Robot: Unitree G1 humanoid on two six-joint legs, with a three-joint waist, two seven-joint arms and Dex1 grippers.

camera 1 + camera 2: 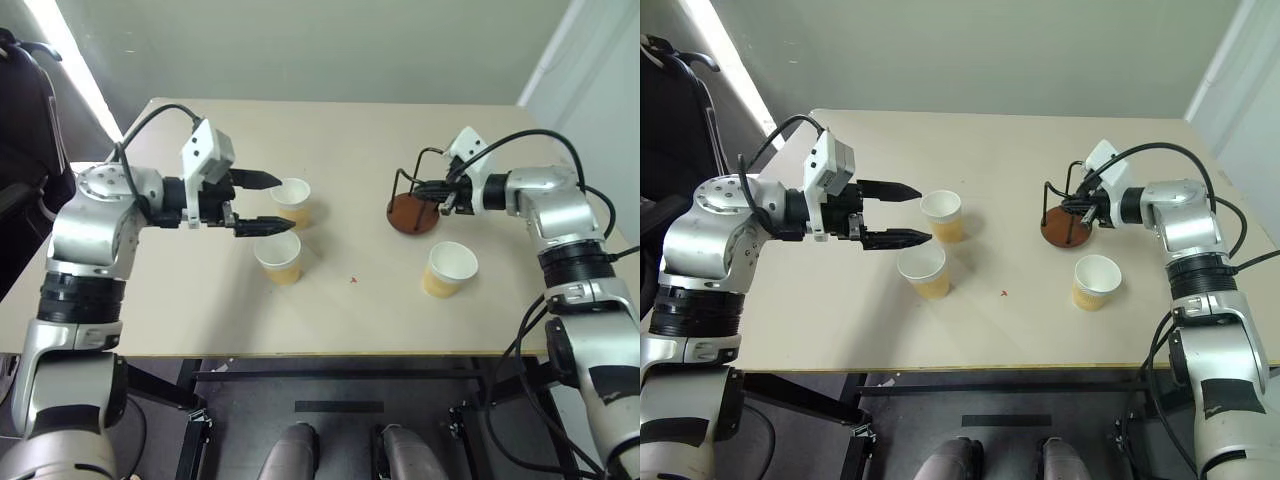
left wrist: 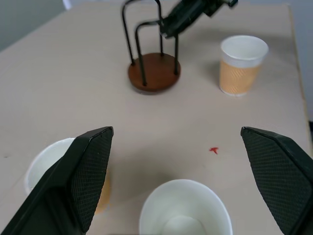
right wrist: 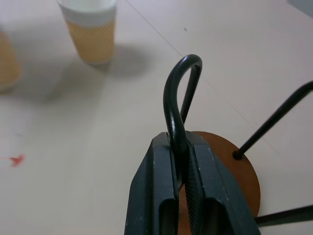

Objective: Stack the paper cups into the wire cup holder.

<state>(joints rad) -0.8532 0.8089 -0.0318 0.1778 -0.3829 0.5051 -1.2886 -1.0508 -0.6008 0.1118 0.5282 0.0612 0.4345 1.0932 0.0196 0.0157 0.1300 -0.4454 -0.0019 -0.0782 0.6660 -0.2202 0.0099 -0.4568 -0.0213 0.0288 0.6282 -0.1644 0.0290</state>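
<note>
Three tan paper cups with white rims stand upright on the table: one [image 1: 292,200] at the left, one [image 1: 279,257] just nearer, and one [image 1: 449,268] at the right. My left gripper [image 1: 285,203] is open and empty, its fingertips [image 2: 90,166] well above the two left cups. The wire cup holder [image 1: 412,212], black loops on a reddish-brown disc, sits right of centre with no cup in it. My right gripper [image 3: 182,147] is shut on one upright wire loop of the holder. Whether the disc is lifted off the table I cannot tell.
The beige table [image 1: 350,130] has bare room at the back and in the middle, with a small red mark [image 1: 353,280] near the front. A dark chair [image 1: 25,110] stands beyond the left edge. Cables trail from both arms.
</note>
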